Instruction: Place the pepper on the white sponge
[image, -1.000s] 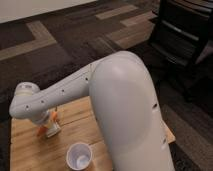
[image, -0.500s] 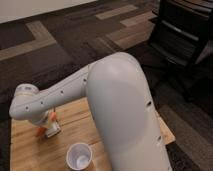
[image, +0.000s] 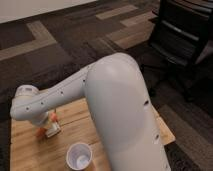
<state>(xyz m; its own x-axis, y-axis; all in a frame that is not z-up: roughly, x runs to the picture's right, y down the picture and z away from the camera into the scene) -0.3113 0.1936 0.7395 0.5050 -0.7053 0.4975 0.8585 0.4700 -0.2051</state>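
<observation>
Wooden worktop (image: 145, 125) before you, arm hiding the gripper (image: 44, 125) over pepper (image: 51, 118) and white sponge (image: 52, 129), white cup (image: 79, 156) nearby, dark chair (image: 182, 35) behind.

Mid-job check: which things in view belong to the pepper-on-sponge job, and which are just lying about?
Job:
- pepper, orange-red, under the wrist
- sponge, off-white, just below the pepper
- gripper, down over both, mostly hidden by the arm

Lying about:
- cup, white, at the near edge of the table
- black chair on the carpet
</observation>
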